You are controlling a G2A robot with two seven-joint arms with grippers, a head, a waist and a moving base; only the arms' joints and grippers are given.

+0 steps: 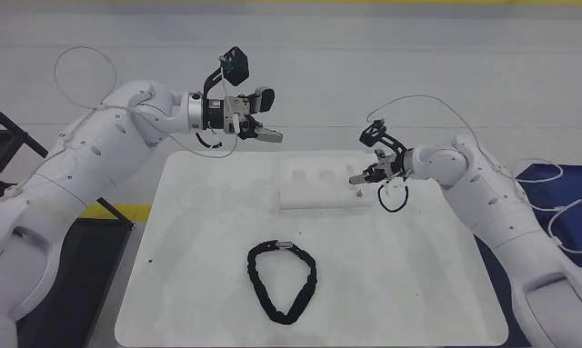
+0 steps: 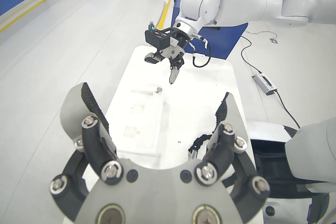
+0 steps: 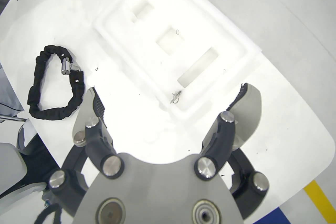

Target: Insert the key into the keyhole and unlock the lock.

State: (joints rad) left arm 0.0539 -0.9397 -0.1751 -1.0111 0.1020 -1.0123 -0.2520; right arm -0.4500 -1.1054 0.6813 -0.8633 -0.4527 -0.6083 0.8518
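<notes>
white foam tray (image 1: 314, 184) sits toward the table's (image 1: 182, 284) far edge, the key (image 3: 175, 97) in its right end; the black chain lock (image 1: 282, 282) lies well apart, near-centre. right gripper (image 3: 168, 89) hovers above the key, fingers spread – left gripper (image 1: 269, 118), likewise apart, hangs over the far-left corner.

The white foam tray (image 1: 309, 195) lies under the right gripper (image 1: 362, 176), stretching toward the left gripper (image 1: 269, 117). The black chain lock (image 1: 282, 282) lies on the table (image 1: 182, 257), well apart from both.
</notes>
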